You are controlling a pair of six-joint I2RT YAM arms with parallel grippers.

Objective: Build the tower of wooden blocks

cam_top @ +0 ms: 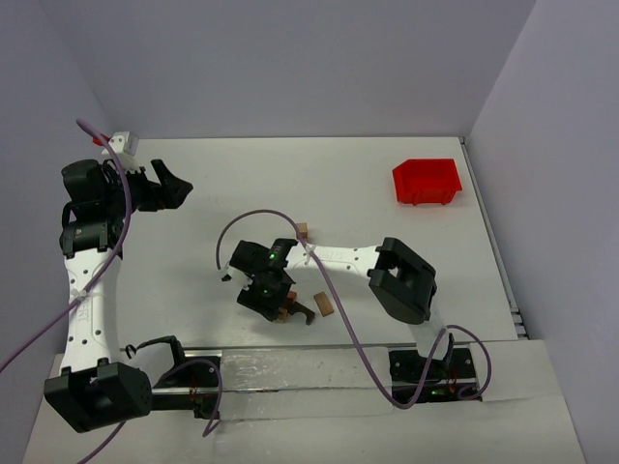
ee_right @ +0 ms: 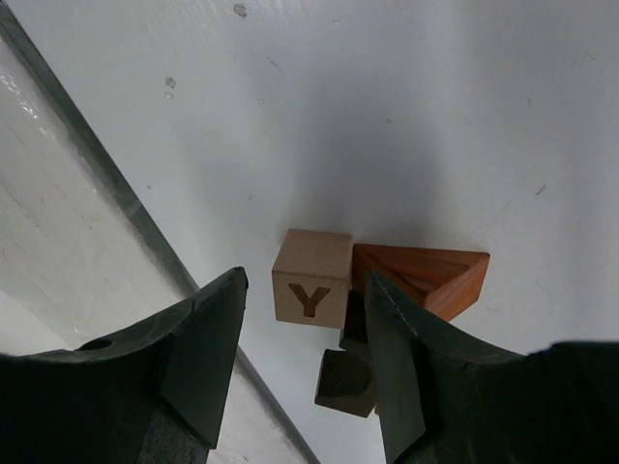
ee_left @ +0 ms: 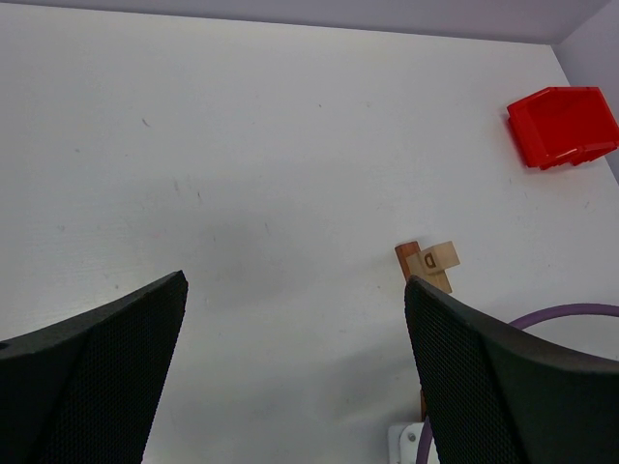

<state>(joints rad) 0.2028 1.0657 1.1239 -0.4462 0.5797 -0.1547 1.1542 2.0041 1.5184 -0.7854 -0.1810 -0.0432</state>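
Hanging low over a small cluster at the lower centre of the top view, the right gripper [ee_right: 305, 290] has its jaws partly apart and grips nothing; the tan Y cube [ee_right: 311, 261] lies straight between the two fingers, with a clear gap to the left-of-frame finger and a narrower one to the other.

Touching the cube's right side is a reddish-brown wedge block [ee_right: 430, 275], its long axis running toward the right of the frame, outside the jaws; a dark brown block [ee_right: 346, 385] sits just below the cube, and I cannot tell whether the cube rests on it or beside it.

The right arm is plainly the nearer one; the left gripper [ee_left: 295, 285] is at the upper left of the top view, well apart from every block, jaws spread wide and empty.

Counted: three blocks under the right gripper; one loose tan bar [cam_top: 323, 304] just to the right of that cluster; and, a little above centre, a tan lettered cube [ee_left: 435, 261] against a reddish-brown bar [ee_left: 409, 253]; six wood blocks as far as I can judge, though the gripper may hide more.

One red bin [cam_top: 427, 181] stands at the upper right of the table [cam_top: 242, 174]; no tall tower is visible.
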